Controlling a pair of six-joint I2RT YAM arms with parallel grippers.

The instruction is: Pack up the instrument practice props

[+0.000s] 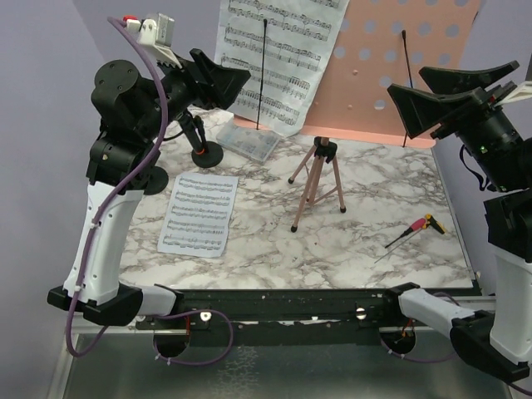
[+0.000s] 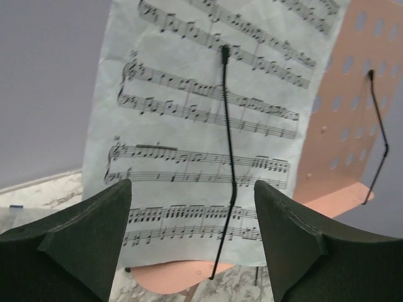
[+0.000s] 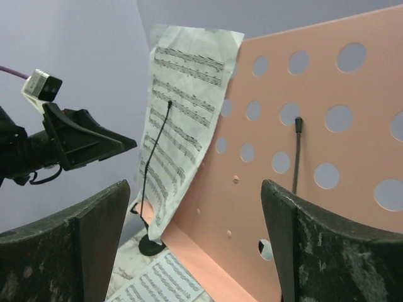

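Note:
The pink perforated board (image 1: 366, 91) stands on thin pink tripod legs (image 1: 318, 179) at the back. A white sheet-music page (image 1: 274, 50) rests on it under a black wire arm; a second page (image 1: 199, 214) lies flat on the table. A black microphone (image 1: 193, 126) sits in a round-based holder (image 1: 206, 155). The white microphone is out of view. My left gripper (image 1: 237, 83) is open and empty, facing the page (image 2: 189, 113) on the board (image 2: 340, 126). My right gripper (image 1: 407, 83) is open and empty in front of the board (image 3: 252, 207).
A clear plastic box (image 1: 249, 141) lies to the right of the microphone holder. A dark round base (image 1: 154, 181) shows under the left arm. Two small tools, one pink and black, one yellow and black, lie at the right. The purple wall is close behind the board.

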